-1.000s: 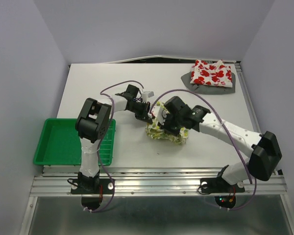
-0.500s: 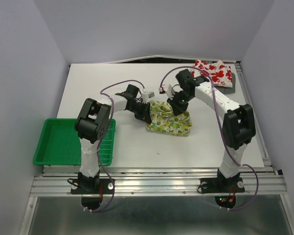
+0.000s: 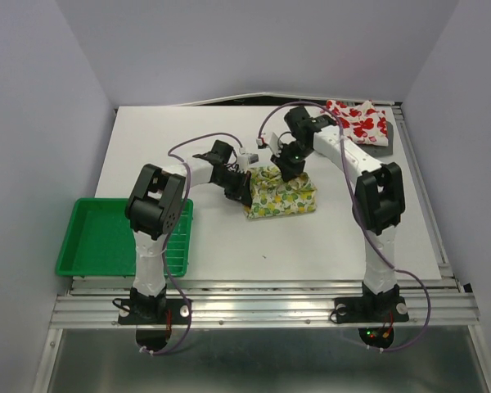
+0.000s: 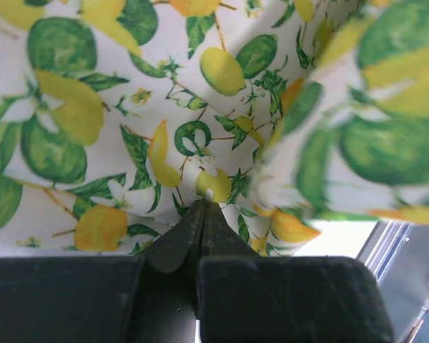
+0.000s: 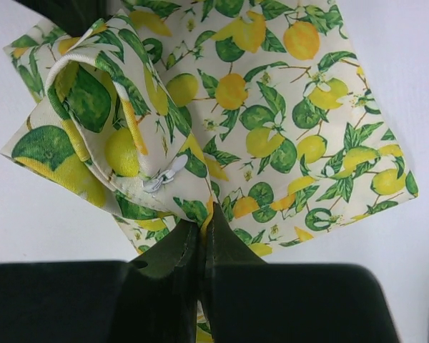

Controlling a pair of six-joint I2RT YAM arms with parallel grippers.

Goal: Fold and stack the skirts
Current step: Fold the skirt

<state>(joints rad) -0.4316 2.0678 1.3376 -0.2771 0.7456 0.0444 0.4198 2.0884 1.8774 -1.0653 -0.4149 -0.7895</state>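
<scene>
A white table stands in a booth with pale lilac walls, seen from above, with two robot arms bolted at its near edge. Near the middle of the table lies the lemon skirt, white cloth printed with yellow lemons and green leaves, partly folded into a rough rectangle. The left gripper meets the skirt at its left edge. In the left wrist view its black fingers are pressed together with almost no gap, and their tips pinch the lemon cloth, which fills nearly the whole picture. The right arm arches over from the right side, and the right gripper comes down on the far edge of the same skirt. In the right wrist view its fingers are likewise closed tight, nipping a raised, rolled fold of the skirt just below a small white zip pull, while the rest of the garment lies flat on the table beyond. At the far right corner of the table sits the red print skirt, folded, with a strip of the grey skirt showing under its near edge. A green plastic tray rests at the near left corner, well apart from the skirts.
</scene>
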